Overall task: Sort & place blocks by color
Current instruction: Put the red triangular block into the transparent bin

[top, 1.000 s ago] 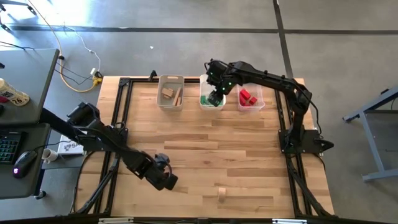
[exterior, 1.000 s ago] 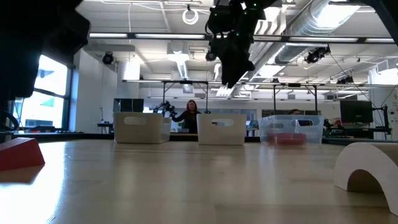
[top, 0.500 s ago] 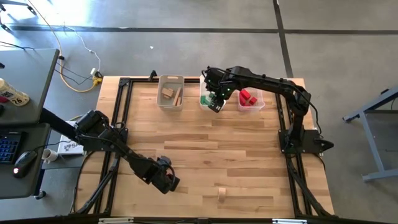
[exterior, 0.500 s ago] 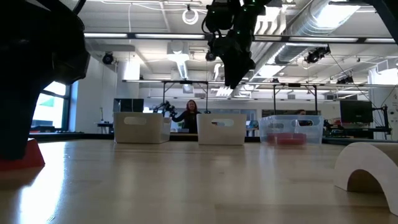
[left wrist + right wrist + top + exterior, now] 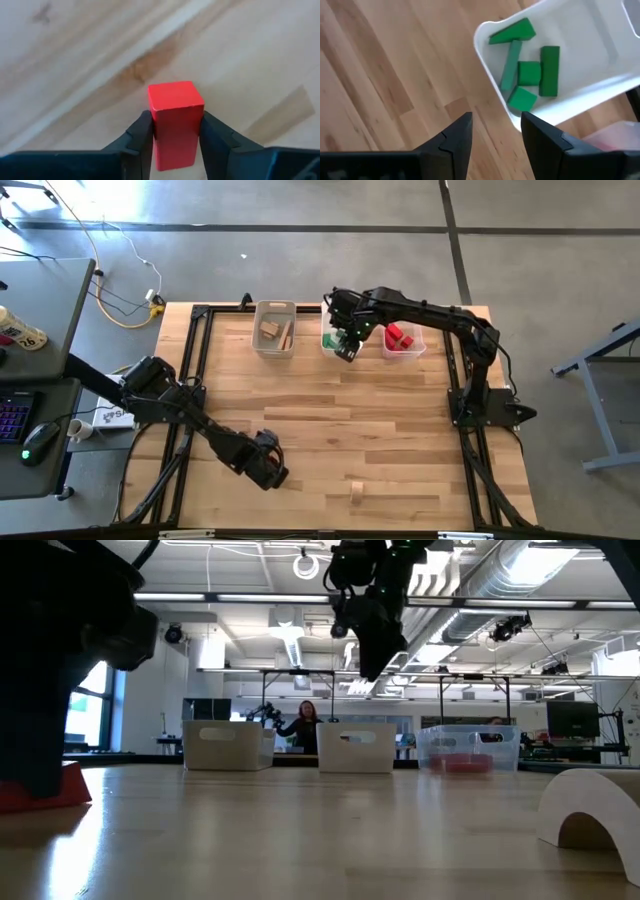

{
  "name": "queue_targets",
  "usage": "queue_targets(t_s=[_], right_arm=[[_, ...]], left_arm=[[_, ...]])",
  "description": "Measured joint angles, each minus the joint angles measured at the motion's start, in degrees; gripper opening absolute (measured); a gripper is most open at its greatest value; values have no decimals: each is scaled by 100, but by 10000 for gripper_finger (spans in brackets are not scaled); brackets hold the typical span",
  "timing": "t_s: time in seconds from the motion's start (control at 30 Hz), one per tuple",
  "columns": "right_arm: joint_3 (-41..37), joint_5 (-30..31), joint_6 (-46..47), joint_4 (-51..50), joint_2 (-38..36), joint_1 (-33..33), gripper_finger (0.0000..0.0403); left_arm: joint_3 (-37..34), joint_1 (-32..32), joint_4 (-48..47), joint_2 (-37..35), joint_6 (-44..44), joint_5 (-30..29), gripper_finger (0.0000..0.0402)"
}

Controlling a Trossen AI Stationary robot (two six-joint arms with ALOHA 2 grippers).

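Note:
A red block point(image 5: 175, 100) lies on the table near its front left, and my left gripper point(image 5: 272, 473) is shut on it. In the low view the red block point(image 5: 60, 790) shows at the far left, under the dark gripper body. My right gripper point(image 5: 345, 350) hangs open above the table, just in front of the white bin point(image 5: 580, 100) that holds several green blocks point(image 5: 527, 72), with nothing between its fingers. A tan arch block point(image 5: 356, 492) stands on its two feet near the front edge. My left gripper pinches the red block between its two fingers, one on each of two opposite sides point(image 5: 156, 127). The fingers come from above, slanting down. The block's underside point(image 5: 55, 804) rests on the table.
Three bins stand in a row at the far edge: one with tan pieces point(image 5: 274, 330), the green one point(image 5: 330, 338) and one with red blocks point(image 5: 402, 338). Beyond the table a person point(image 5: 305, 725) stands in the room. Bare wood lies between the bins and the front edge.
My left gripper has come down around the red block and shut on its sides; the block stays on the table. My right gripper has moved from over the green bin a little toward the table's near edge.

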Motion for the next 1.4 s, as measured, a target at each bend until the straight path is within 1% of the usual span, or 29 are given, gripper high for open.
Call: queue_targets(t_s=[0.17,0.23,0.3,0.4,0.57,0.63,0.7,0.77,0.97,1.03,1.07,1.17,1.27,1.4], right_arm=[[68,-13,-227,8,0,133,154],[156,-17,-260,6,-4,180,154],[269,-19,-332,-6,-4,214,154],[515,-19,-399,-67,-11,256,154],[1069,-16,-639,-388,-11,268,154],[1295,-14,-706,-592,-11,268,154],[1503,-14,-809,-672,-15,266,154],[1690,-14,-902,-877,-16,259,154],[1847,-33,-1106,-1424,-17,261,154],[1741,-65,-1106,-1609,-31,261,154],[1650,-67,-1106,-1663,-35,261,154],[1266,-76,-1106,-1803,-119,261,154],[761,-119,-1090,-1710,-383,257,154],[-10,-240,-895,-1257,-804,257,154]], left_arm=[[-11,277,40,-140,291,-144,98],[-17,436,-31,-207,528,-115,98],[-5,632,152,-226,782,-58,98],[-15,920,171,-313,1209,-30,98],[2,1435,393,-461,1930,-10,98],[-10,1652,301,-591,2225,-1,98],[0,1879,474,-680,2479,-5,98],[-5,2111,413,-826,2757,-5,98],[6,2717,634,-1301,3414,-5,98],[-4,2882,495,-1533,3605,4,98],[1,2956,587,-1617,3679,5,98],[-10,3175,423,-1973,3829,4,98],[-2,3367,405,-2300,3927,-14,100],[-1,3609,506,-2680,4211,-19,100]])
